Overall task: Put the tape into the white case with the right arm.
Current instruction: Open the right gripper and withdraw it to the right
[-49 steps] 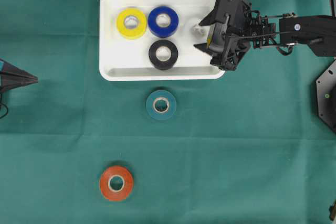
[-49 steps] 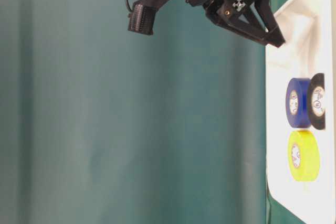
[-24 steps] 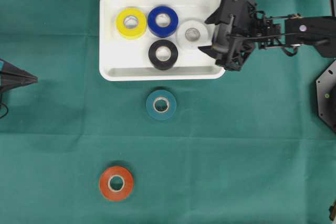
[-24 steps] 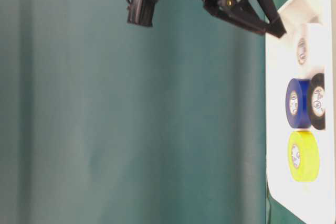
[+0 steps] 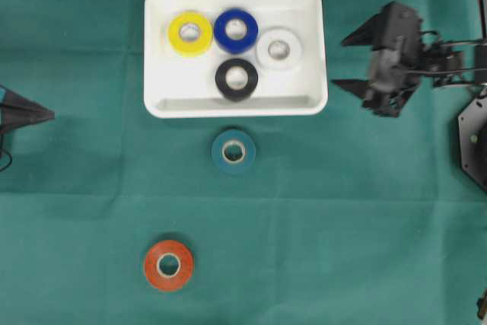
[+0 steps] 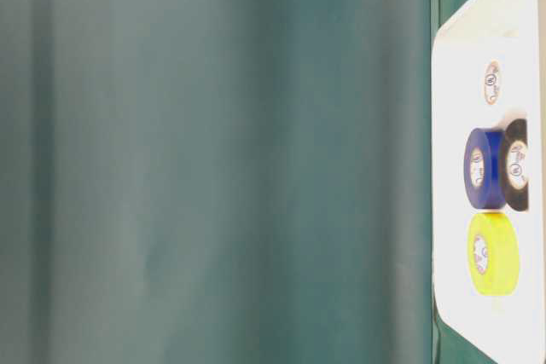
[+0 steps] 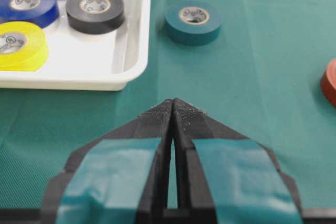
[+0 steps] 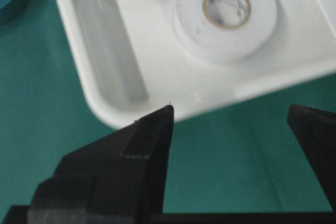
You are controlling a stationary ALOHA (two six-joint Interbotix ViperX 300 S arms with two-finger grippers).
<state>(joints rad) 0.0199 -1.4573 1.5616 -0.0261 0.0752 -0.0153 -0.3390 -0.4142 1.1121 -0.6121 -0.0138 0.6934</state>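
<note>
Your right tool (image 5: 344, 60) hangs wide and empty just off the white case's (image 5: 235, 106) right edge; 4 rolls, including the white tape (image 5: 278, 49), sit inside.

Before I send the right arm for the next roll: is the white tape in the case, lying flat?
Yes. The white tape lies flat inside the white case, beside the blue roll; the right gripper is open, clear of it.

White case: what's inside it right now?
The white case holds four tape rolls lying flat: yellow, blue, white and black. Whatever lies beneath each roll is covered.
</note>
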